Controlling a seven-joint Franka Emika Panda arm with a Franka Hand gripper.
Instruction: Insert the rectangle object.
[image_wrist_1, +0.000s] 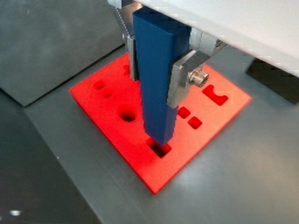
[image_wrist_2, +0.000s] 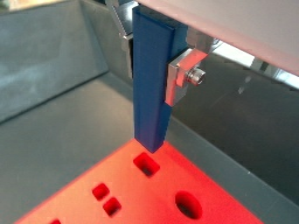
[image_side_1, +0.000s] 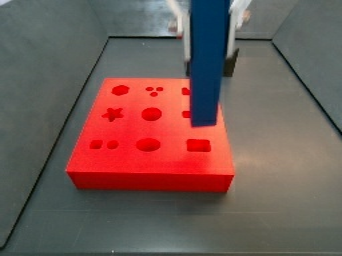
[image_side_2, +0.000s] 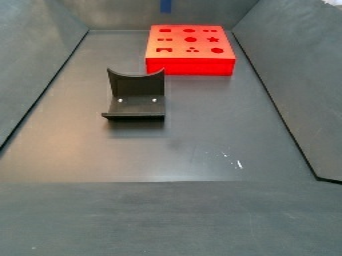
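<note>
My gripper (image_wrist_1: 158, 74) is shut on the rectangle object (image_wrist_1: 156, 79), a tall blue bar held upright between the silver fingers (image_wrist_1: 184, 83). It hangs over the red block (image_wrist_1: 111, 109), which has several shaped holes. In a wrist view the bar's lower end (image_wrist_2: 149, 138) is just above a small rectangular hole (image_wrist_2: 146, 164), not touching the block. In a side view the bar (image_side_1: 207, 70) hangs from the gripper (image_side_1: 203, 25) over the right part of the block (image_side_1: 134, 170). The other side view shows the block (image_side_2: 190, 62) far back, with no gripper in it and only the bar's lower end at the top edge.
The dark fixture (image_side_2: 134, 96) stands on the grey floor, nearer than the block and to its left. Grey walls (image_side_1: 54, 90) slope up round the floor on both sides and behind the block.
</note>
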